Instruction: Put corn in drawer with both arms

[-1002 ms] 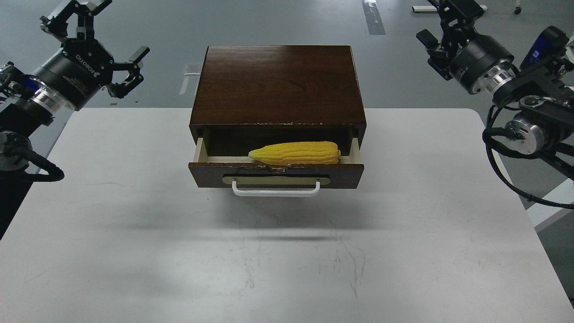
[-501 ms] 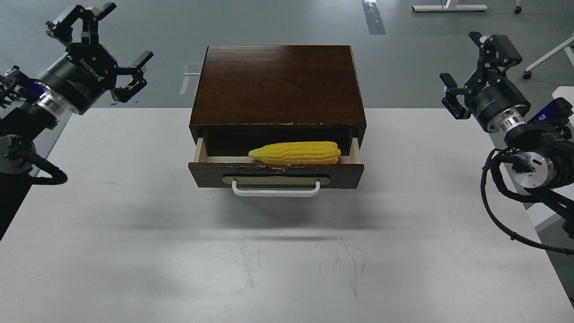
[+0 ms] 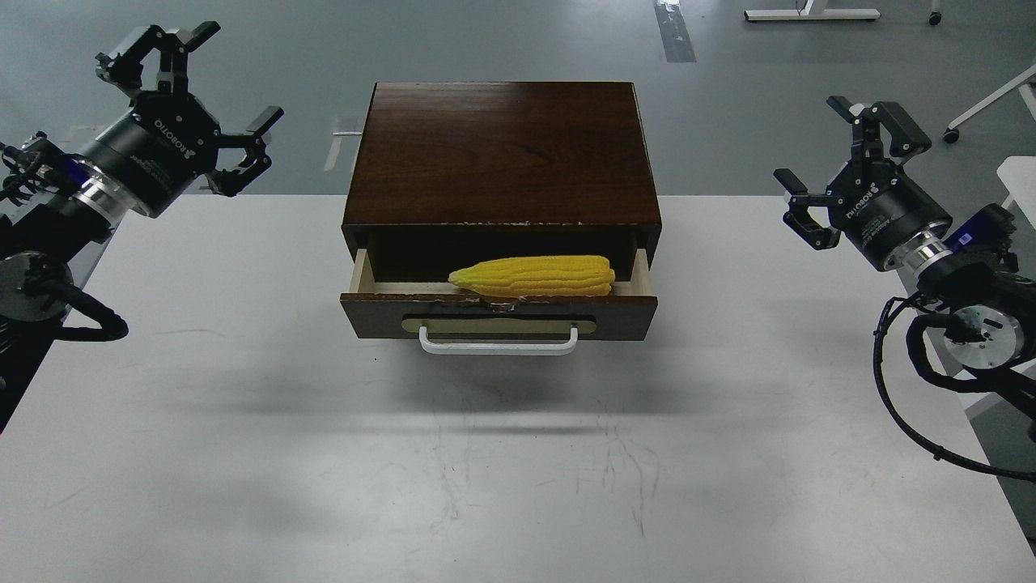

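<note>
- Here, the corn (image 3: 534, 276) is seen lying inside the drawer (image 3: 498, 314), just behind the dark drawer front; its long axis runs left to right, parallel to that front.
- The tapered tip of the cob is pointed toward the left side of the drawer; the blunt end is set close to the pale right inner side.
- The drawer is pulled part-way out of the dark brown wooden box (image 3: 502, 154); its white bar handle (image 3: 498, 346) is turned toward the viewer, below a brass-coloured plate.
- The box is placed at the far middle of the white desk (image 3: 518, 453); scuff marks are visible on the near part of the desk.
- The left gripper (image 3: 198, 101) is held above the far left corner of the desk, well apart from the box; its fingers are spread wide, and nothing is held between them.
- The right gripper (image 3: 846, 154) is held above the far right edge of the desk, well apart from the box; its fingers are likewise spread wide and nothing is gripped.
</note>
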`<state>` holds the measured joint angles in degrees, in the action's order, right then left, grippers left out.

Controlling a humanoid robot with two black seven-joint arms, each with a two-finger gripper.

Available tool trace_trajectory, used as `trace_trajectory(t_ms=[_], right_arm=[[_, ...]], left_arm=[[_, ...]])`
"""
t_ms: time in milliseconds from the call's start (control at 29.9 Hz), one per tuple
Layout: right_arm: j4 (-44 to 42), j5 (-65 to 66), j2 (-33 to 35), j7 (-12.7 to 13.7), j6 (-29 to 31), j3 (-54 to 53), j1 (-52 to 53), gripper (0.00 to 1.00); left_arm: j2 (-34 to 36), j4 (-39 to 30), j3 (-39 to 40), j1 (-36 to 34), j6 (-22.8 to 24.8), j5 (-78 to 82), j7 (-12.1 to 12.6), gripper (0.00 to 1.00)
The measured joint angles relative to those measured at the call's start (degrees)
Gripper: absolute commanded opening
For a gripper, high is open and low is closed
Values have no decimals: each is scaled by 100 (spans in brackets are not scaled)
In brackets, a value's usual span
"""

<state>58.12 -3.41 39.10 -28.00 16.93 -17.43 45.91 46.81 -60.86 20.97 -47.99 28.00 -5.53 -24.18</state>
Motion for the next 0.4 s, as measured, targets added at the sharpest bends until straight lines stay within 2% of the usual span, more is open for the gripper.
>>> trace_trajectory(t_ms=[401], right_arm=[[40, 11, -95, 0, -67, -51, 8, 100]], left_arm=[[1, 4, 3, 9, 0, 0, 1, 98]])
